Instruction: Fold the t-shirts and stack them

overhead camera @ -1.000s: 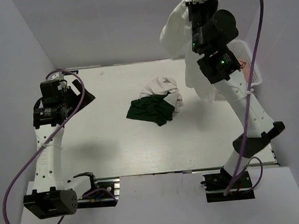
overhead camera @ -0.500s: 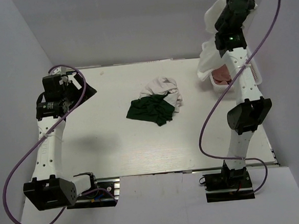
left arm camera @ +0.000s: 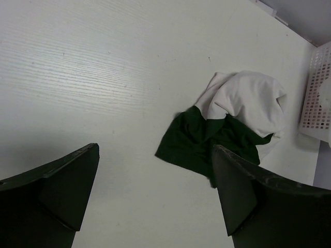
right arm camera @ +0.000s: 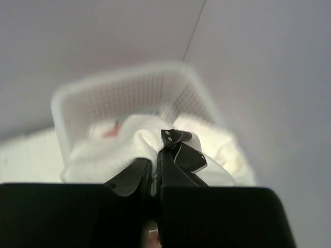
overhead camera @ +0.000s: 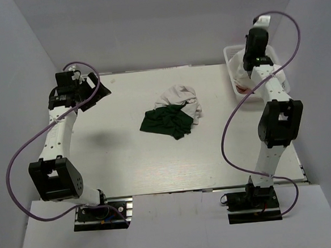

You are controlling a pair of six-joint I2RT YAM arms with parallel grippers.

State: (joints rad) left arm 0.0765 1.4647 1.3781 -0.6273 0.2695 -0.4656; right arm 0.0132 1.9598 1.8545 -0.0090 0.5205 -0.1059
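White cloth bunches between the fingers of the right gripper (right arm camera: 158,151), which are pinched tight together on a white t-shirt (right arm camera: 103,150). The shirt is heaped inside the lattice basket (right arm camera: 58,101) at the far right corner of the table (overhead camera: 116,156). A patch of pink cloth (overhead camera: 243,88) shows in the basket beside it. Mid-table lies a crumpled pile: a dark green t-shirt (left arm camera: 199,142) with a second white t-shirt (left arm camera: 248,98) touching its far side. The left gripper (left arm camera: 155,149) hangs over the table's far left, jaws spread wide, holding nothing.
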